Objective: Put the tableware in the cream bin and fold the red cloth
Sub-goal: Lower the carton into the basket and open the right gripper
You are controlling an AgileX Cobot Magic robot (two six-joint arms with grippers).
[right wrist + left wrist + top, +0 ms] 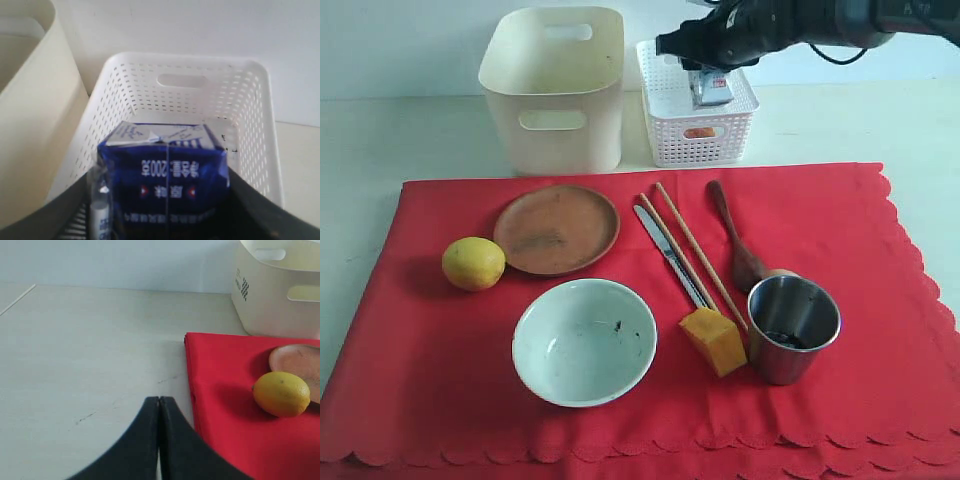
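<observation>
The red cloth (840,210) covers the table. On it lie the brown plate (557,228), pale bowl (584,340), steel cup (792,328), knife (668,252), chopsticks (695,255) and dark spoon (735,240). Behind the cloth stands the cream bin (555,90). My right gripper (705,70) hangs over the white basket (698,135), shut on the blue-white milk carton (162,170). My left gripper (159,400) is shut and holds nothing. It hovers over bare table beside the cloth's edge (225,405) and does not show in the exterior view.
A yellow lemon (473,263) sits left of the plate, also seen as the lemon (281,393) in the left wrist view. An orange block (713,340) lies between bowl and cup. The basket wall (250,115) surrounds the carton, with the cream bin (30,125) next to it.
</observation>
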